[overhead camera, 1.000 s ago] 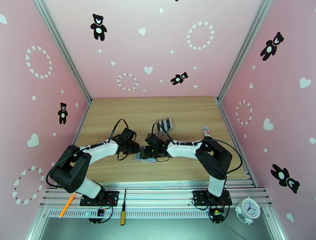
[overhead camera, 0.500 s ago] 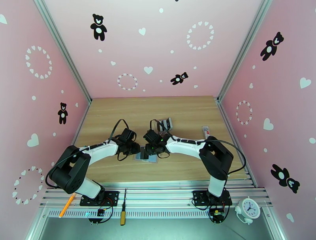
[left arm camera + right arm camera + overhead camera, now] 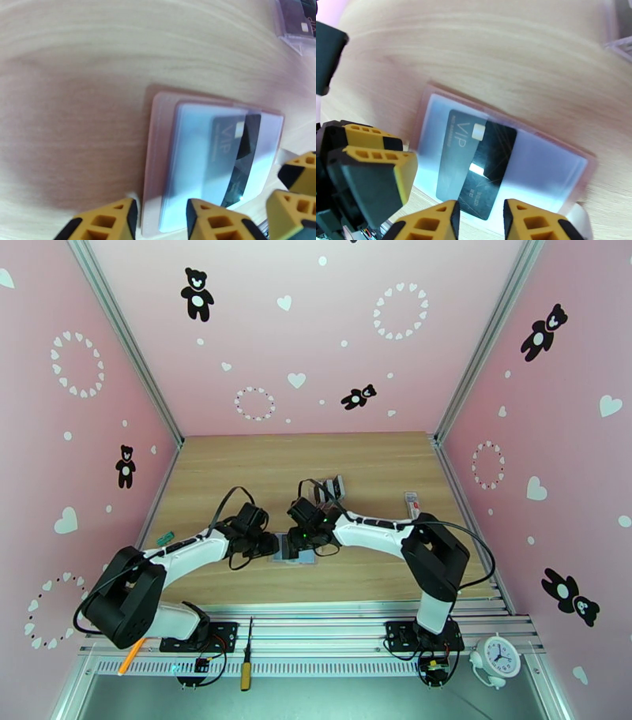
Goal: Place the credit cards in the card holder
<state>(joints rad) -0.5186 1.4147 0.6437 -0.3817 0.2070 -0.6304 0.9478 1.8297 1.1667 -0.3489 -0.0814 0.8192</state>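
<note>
**A:** How did the right claw (image 3: pixel 480 208) stand?

**B:** Its fingers were parted a little, with nothing between them. The near end of the dark card (image 3: pixel 482 165) lay flat just in front of the gap and wasn't pinched.

**A:** And the left claw (image 3: pixel 160 208)?

**B:** It was partly open too, gripping nothing that I could see. One finger hung over the near edge of the card holder (image 3: pixel 549 169), the other just off its side. I couldn't tell whether it pressed the holder down.

**A:** Where was the card itself?

**B:** It was on the opened holder, which lay flat on the bench (image 3: pixel 493 59) between the two claws. Part of the card looked dull under a clear sleeve (image 3: pixel 189 158) and part was bare and black. It sat askew to the sleeve. I couldn't say whether it was one card or two overlapping.

**A:** So the step was seating it?

**B:** I judged so. Done well, the left claw would pin the holder so it couldn't slide. The right would first square the card to the sleeve mouth, then push on its near end, low and slow. Shoving it in crooked would likely jam a corner or buckle the sleeve.

**A:** Anything beyond?

**B:** The clear rack (image 3: pixel 298 23) of further cards stood well apart, on the far side.
</note>
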